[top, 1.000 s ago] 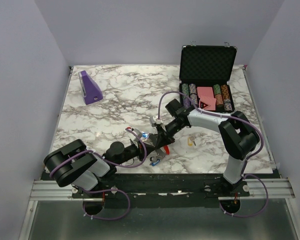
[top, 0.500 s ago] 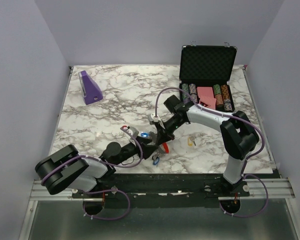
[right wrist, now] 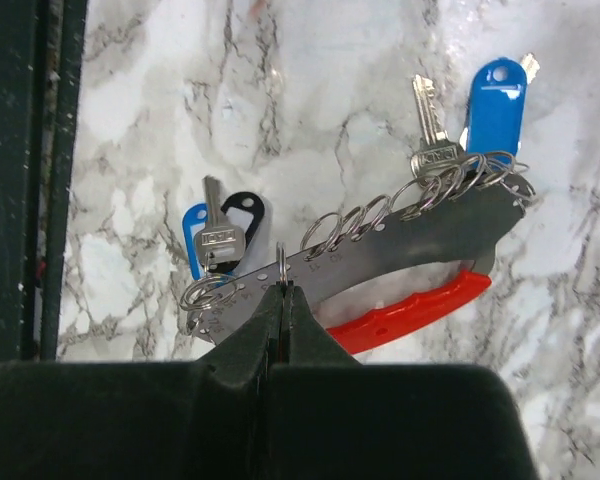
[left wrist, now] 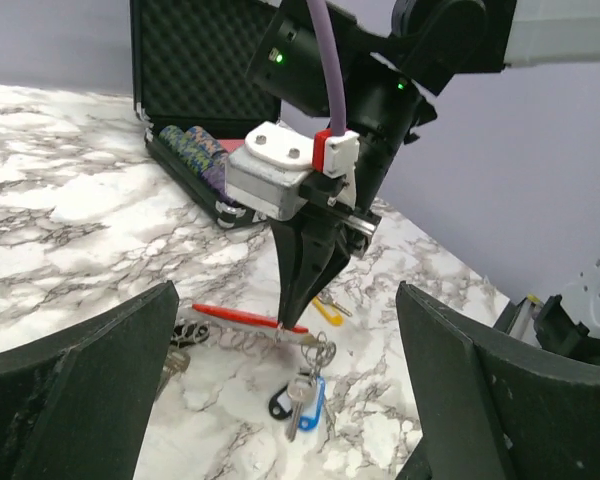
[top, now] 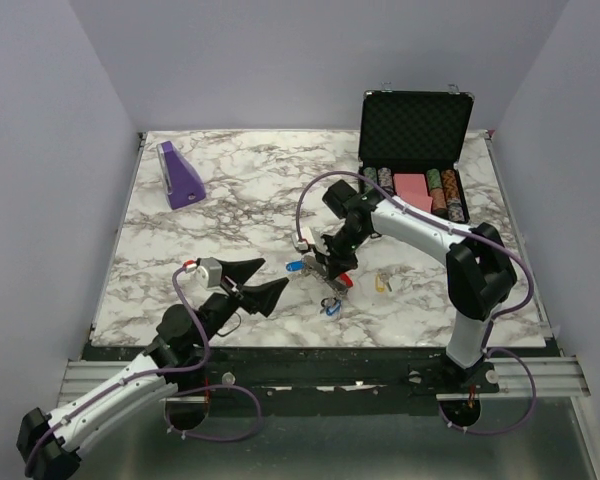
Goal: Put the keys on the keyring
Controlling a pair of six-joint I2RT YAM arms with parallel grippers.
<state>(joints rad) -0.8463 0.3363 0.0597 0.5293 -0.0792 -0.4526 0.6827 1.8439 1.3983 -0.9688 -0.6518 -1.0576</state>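
The keyring [right wrist: 380, 250] is a grey plate lined with thin metal rings, with a red curved piece [right wrist: 410, 310] under it, low over the marble. My right gripper [right wrist: 280, 290] is shut on one thin ring at the plate's edge. One key with blue and black tags [right wrist: 220, 230] hangs at one end, and a blue-tagged key [right wrist: 498, 95] with a silver key [right wrist: 430, 130] at the other. A yellow key [top: 382, 284] lies loose beside the keyring [top: 338, 281]. My left gripper [top: 270, 275] is open and empty, apart from the bunch, facing the right gripper [left wrist: 285, 318].
An open black case [top: 415, 125] with poker chips stands at the back right. A purple wedge [top: 180, 175] sits at the back left. The table's dark front rail [right wrist: 20, 180] runs close beside the keyring.
My left gripper has opened and its arm has drawn back to the left, away from the keyring. The right gripper shut fully and shifted slightly right with the keyring.
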